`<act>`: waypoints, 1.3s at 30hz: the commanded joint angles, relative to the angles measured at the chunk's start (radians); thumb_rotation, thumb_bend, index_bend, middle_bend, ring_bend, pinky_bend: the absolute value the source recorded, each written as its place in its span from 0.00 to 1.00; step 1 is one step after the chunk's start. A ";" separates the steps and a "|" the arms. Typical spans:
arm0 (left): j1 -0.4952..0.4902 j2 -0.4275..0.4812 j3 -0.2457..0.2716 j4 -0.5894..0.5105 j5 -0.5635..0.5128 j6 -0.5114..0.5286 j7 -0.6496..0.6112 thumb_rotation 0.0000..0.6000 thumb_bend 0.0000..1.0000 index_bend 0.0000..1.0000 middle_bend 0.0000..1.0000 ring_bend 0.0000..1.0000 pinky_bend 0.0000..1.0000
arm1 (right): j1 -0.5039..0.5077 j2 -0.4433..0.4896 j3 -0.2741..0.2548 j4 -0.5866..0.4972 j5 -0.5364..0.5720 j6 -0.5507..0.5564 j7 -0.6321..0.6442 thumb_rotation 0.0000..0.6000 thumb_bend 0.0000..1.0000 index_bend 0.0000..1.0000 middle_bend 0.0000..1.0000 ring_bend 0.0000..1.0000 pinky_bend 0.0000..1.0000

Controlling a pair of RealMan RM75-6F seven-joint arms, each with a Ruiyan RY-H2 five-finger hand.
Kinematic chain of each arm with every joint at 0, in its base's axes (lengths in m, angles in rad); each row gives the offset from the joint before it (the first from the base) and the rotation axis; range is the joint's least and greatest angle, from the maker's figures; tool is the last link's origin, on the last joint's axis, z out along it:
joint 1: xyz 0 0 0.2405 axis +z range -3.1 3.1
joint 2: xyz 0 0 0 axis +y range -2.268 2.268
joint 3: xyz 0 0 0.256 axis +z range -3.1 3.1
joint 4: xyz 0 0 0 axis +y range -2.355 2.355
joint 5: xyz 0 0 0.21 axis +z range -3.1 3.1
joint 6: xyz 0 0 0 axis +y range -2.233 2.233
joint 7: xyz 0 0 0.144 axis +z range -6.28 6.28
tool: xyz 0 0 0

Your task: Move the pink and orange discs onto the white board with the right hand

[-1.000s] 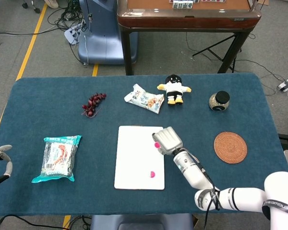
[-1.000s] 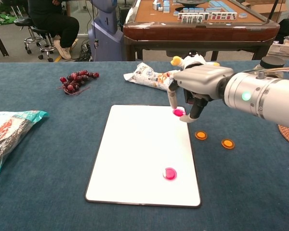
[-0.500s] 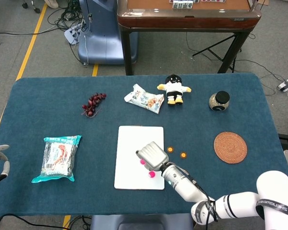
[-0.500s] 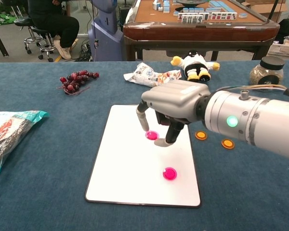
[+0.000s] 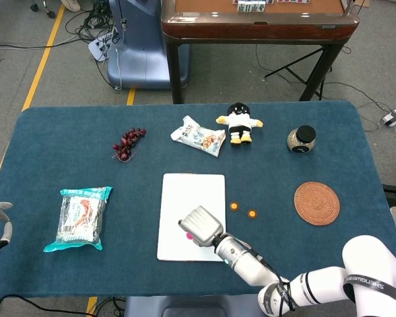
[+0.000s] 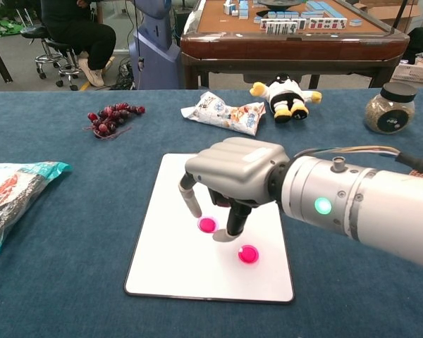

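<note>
the robot's grey right hand [image 6: 229,184] pinches a small pink plastic disc [image 6: 207,224] low over the flat white rectangular board [image 6: 170,239], best released gently clear of the second pink disc [image 6: 248,254]

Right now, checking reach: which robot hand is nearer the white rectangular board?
Right. The right robot hand is over the white rectangular board; the left robot hand sits at the table's far-left edge.

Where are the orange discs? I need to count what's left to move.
In the head view, both orange discs lie on the blue cloth right of the white board, left of the woven coaster.
</note>
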 commanded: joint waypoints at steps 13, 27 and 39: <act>0.001 0.001 0.000 -0.001 -0.001 0.001 0.000 1.00 0.49 0.40 0.52 0.44 0.59 | -0.003 -0.002 0.000 0.017 -0.005 0.009 0.011 1.00 0.00 0.45 1.00 1.00 1.00; -0.003 -0.007 0.003 0.002 0.003 -0.007 0.015 1.00 0.49 0.40 0.52 0.44 0.59 | -0.062 0.112 -0.021 0.049 0.018 0.053 0.044 1.00 0.10 0.45 1.00 1.00 1.00; -0.005 -0.009 0.002 0.006 -0.006 -0.015 0.013 1.00 0.49 0.40 0.52 0.44 0.59 | -0.098 0.129 -0.027 0.143 0.063 0.023 0.084 1.00 0.17 0.45 1.00 1.00 1.00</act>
